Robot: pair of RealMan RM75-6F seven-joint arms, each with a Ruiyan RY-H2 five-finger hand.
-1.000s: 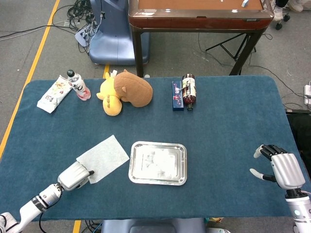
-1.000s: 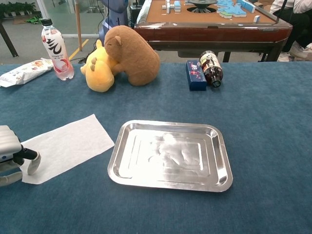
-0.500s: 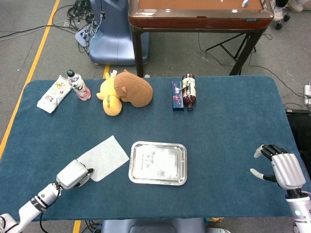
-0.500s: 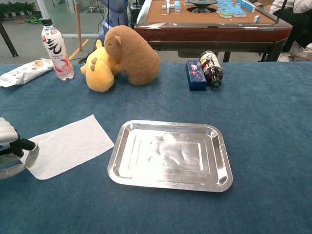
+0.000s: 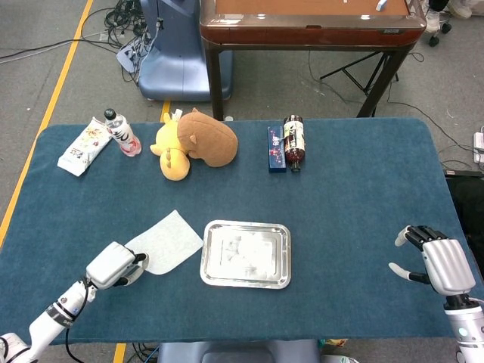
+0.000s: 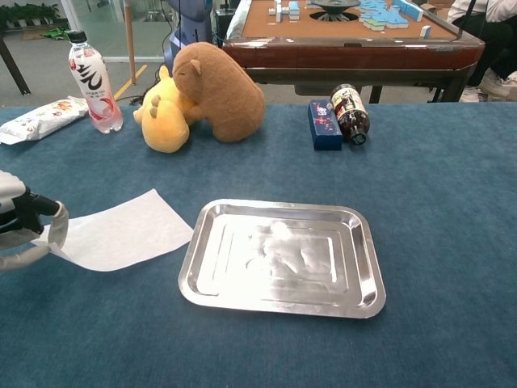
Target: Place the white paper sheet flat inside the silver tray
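From the head view, the left hand (image 5: 115, 265) sits at the near-left of the blue surface (image 5: 355, 197) with its fingers pinching the near corner of the white paper sheet (image 5: 168, 242) — a grip at the corner makes sense, since thin paper lying on cloth offers little else to take hold of. The sheet lies just beside the silver tray (image 5: 281, 257), its far corner close to the tray's left rim but not over it, so the placing is not yet done. The right hand (image 5: 439, 261) hovers well apart at the right edge, fingers spread and holding nothing, apparently kept out of the way. Along the far side stand a water bottle (image 5: 121, 131), a snack packet (image 5: 83, 147), a brown and a yellow plush toy (image 5: 198, 141), a small blue box (image 5: 275, 149) and a dark bottle lying on its side (image 5: 293, 141). In the chest view, the left hand (image 6: 23, 230) shows at the left border, the pinched corner lifted a little while the rest of the paper (image 6: 129, 230) rests flat — likely so it can be drawn across toward the tray (image 6: 367, 299), whose raised rim the sheet must clear. The right hand is outside this view.
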